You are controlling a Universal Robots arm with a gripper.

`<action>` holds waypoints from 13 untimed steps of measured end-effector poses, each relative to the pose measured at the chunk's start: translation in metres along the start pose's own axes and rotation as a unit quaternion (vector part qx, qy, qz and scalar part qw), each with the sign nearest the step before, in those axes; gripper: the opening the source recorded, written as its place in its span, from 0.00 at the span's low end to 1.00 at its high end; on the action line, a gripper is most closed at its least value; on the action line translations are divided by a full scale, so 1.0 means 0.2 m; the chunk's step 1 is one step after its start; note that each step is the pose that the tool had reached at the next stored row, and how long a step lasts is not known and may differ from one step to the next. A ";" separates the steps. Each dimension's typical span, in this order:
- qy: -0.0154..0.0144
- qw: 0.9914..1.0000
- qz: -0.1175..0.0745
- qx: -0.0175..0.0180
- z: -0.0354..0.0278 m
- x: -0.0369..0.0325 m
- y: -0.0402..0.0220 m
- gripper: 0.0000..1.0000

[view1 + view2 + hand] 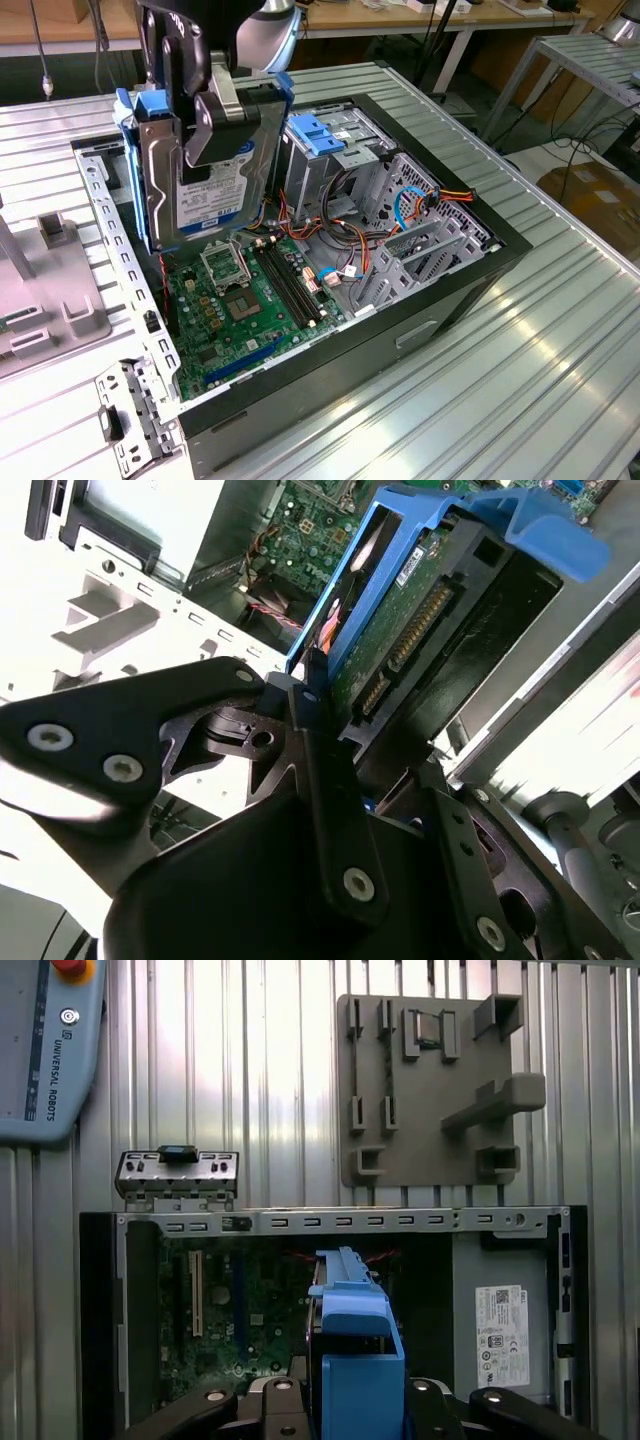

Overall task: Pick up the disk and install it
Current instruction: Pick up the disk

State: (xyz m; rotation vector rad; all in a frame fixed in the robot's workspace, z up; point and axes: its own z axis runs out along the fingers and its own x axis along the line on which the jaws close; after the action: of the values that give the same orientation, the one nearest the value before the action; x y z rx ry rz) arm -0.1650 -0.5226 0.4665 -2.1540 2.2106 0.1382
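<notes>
The ribbed metal table is stretching out wide below the pincer, with bare room along the exterior view's right and near edge. The black computer case is lying on it with its open side facing up, straight beneath the pincer. Its rim is boxing in a green motherboard, a grey drive cage carrying a bare blue bracket just beyond the pincer, and a tangle of cables beside that cage. In the first wrist view a grey power supply is sitting in a case corner off to one side of the pincer. Outside the case wall a grey fixture plate is lying on the table, well clear.

The gripper is clamping its black fingers onto the disk and holding it over the motherboard, off the table. The disk is standing on edge, its long axis running up and down. Its labelled face is turning toward the exterior view's near edge, and blue rails are running along its long sides. In the second wrist view its circuit-board side is facing the camera. In the first wrist view a blue rail is jutting out from between the fingers, above the open case
</notes>
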 end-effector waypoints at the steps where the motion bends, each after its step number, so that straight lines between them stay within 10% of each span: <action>1: 0.000 1.000 0.000 0.000 0.000 0.005 -0.003 0.36; 13: 0.000 1.000 0.000 -0.001 -0.002 0.061 -0.046 0.36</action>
State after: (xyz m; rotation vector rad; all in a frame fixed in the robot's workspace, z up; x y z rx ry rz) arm -0.1562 -0.5349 0.4653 -2.1545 2.2111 0.1395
